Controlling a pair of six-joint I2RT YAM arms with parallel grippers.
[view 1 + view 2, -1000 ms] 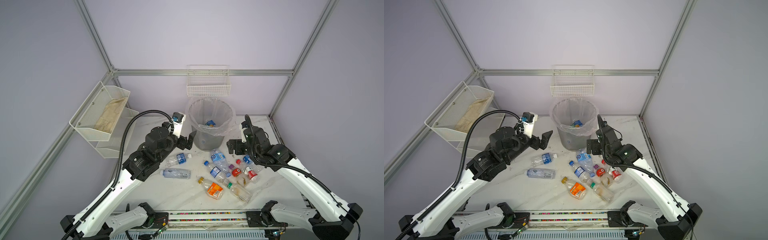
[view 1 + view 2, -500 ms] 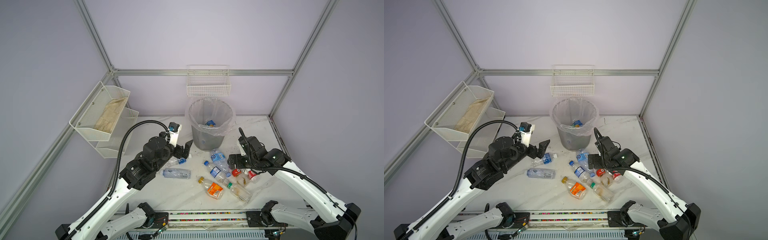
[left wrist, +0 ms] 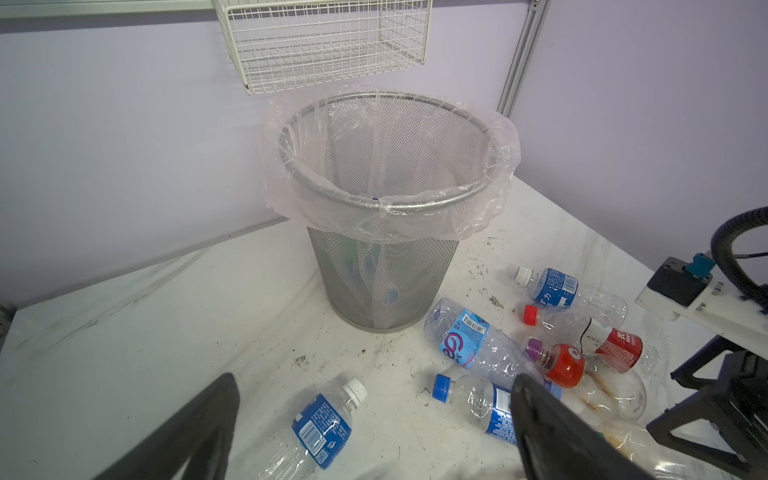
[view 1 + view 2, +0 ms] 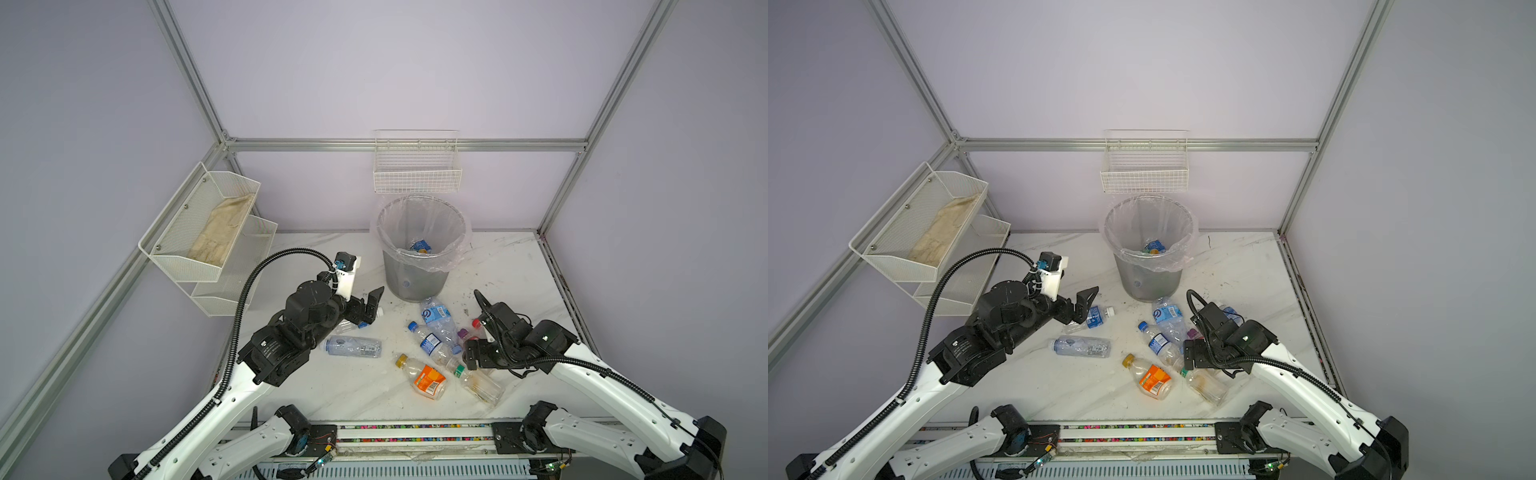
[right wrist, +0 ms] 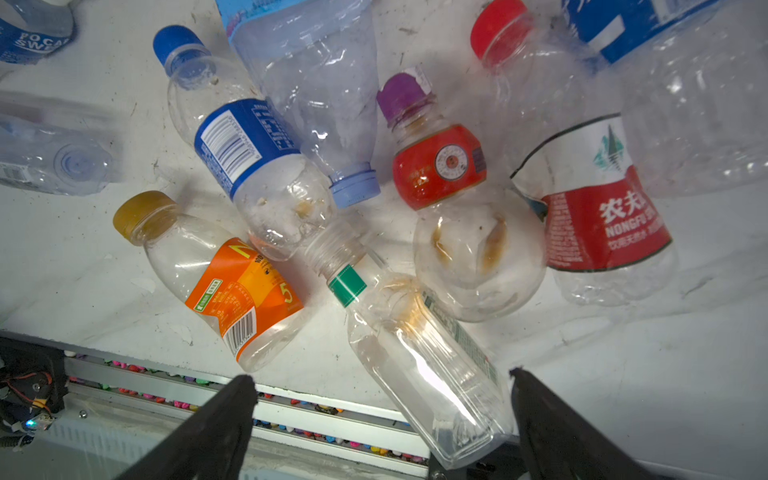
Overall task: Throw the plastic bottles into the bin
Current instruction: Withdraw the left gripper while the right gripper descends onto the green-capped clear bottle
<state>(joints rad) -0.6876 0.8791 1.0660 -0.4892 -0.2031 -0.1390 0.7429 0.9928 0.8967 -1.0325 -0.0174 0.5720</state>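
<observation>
Several clear plastic bottles (image 4: 434, 316) (blue, red, orange labels) lie beside the grey mesh bin (image 4: 415, 278), both jaws spread empty.

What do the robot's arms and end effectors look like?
The left arm and right arm have white links, black joints and ribbed black cable conduits. White camera mounts carry blue connectors. The left end effector and right end effector have black tapered fingers.

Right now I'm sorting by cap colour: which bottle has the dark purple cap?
The small gourd-shaped bottle with the red label and round clear belly; the other caps are white, blue, pale blue, red or gold.
</observation>
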